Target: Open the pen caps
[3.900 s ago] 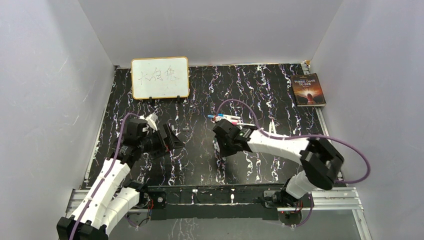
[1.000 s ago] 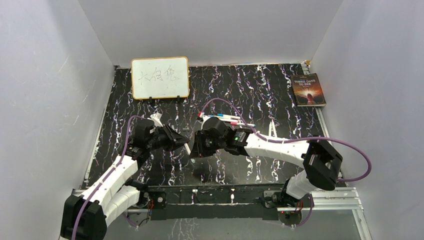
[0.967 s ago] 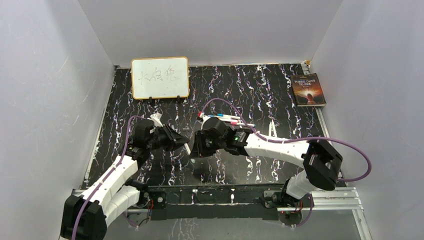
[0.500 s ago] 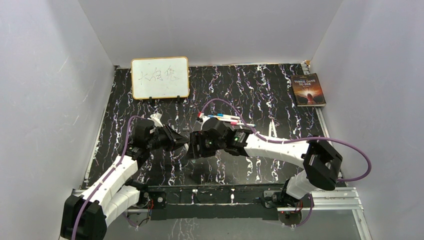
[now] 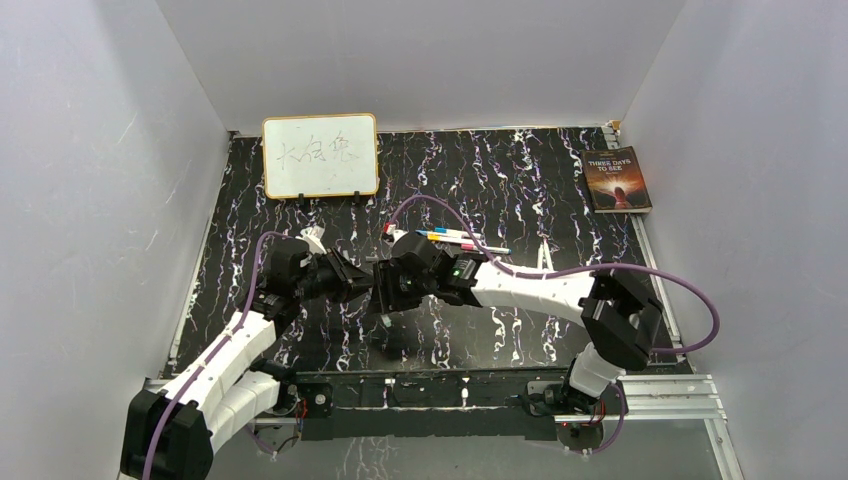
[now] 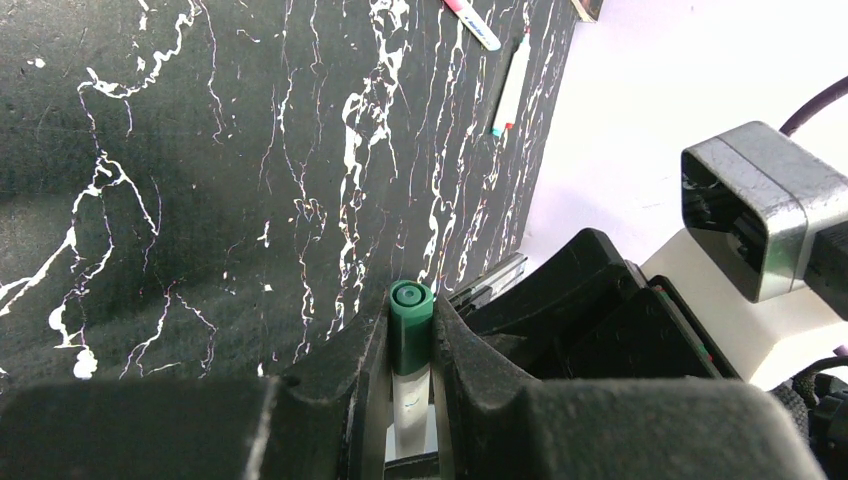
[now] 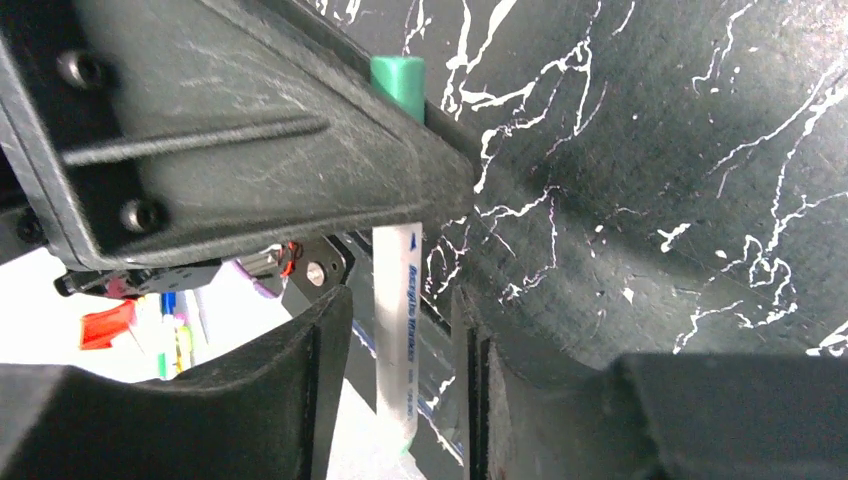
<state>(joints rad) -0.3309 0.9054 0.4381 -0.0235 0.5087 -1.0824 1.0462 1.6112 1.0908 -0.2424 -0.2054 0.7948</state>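
1. Top view: the left end effector [image 5: 362, 281] and the right end effector [image 5: 383, 297] meet tip to tip above the middle of the black marbled desk [image 5: 520, 170]. The pen between them is too small to make out here. Loose pens [image 5: 452, 237] lie just behind the right wrist. A whiteboard [image 5: 320, 155] stands at the far left, and a book [image 5: 616, 180] lies at the far right edge.
2. Left wrist: the left end effector [image 6: 411, 345] pinches the green cap [image 6: 411, 318] — its fingers [image 6: 350, 375] press on both sides, and the white barrel [image 6: 408, 410] runs back between them. The right arm's black body sits just beside it.
3. Right wrist: the right end effector [image 7: 400, 300] is spread. Its fingers [image 7: 300, 390] straddle the white barrel [image 7: 395, 330] with a gap on each side, not touching it. The green cap [image 7: 399, 85] pokes out past the left finger.
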